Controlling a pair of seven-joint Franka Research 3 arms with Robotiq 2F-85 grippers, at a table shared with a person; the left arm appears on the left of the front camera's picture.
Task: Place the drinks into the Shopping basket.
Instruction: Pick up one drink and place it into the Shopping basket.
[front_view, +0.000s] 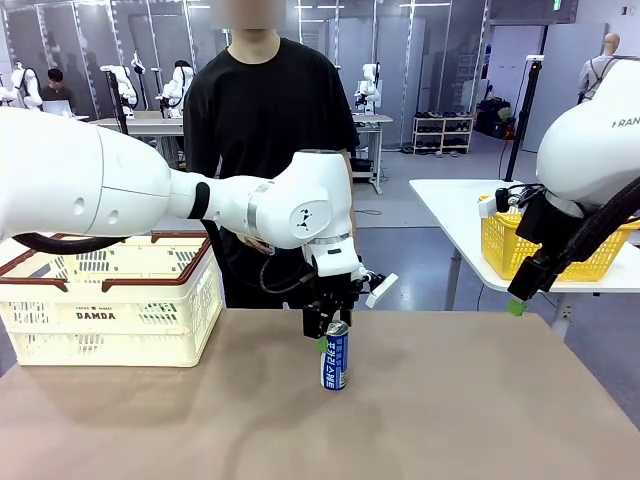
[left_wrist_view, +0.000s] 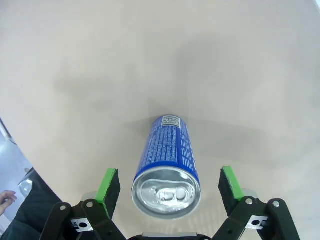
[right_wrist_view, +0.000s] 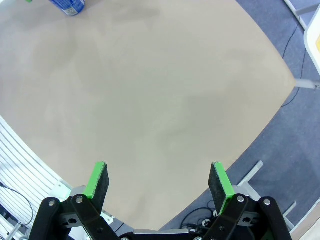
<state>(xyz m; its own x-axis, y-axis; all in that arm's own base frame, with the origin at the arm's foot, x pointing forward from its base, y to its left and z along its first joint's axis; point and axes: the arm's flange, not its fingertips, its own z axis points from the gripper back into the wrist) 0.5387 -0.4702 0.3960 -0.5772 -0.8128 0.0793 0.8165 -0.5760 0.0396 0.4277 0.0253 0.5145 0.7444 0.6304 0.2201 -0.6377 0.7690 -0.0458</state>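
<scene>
A slim blue-and-white drink can (front_view: 335, 356) with a silver top stands upright on the tan table, near the middle. My left gripper (front_view: 322, 328) hangs open right above it. From the left wrist the can (left_wrist_view: 169, 165) sits between my green pads (left_wrist_view: 109, 185), with a gap on each side. The cream Shopping basket (front_view: 110, 300), brown-rimmed and marked DAMDA, stands at the table's left. My right gripper (right_wrist_view: 159, 180) is open and empty, held high off the table's right edge (front_view: 520, 300); the can's base (right_wrist_view: 67, 6) shows at that view's top left.
A person in a black shirt (front_view: 270, 110) stands behind the table's far edge, a hand (left_wrist_view: 6, 199) behind my left arm. A yellow mesh basket (front_view: 550, 245) sits on a separate white table at the right. Bare tabletop lies around the can.
</scene>
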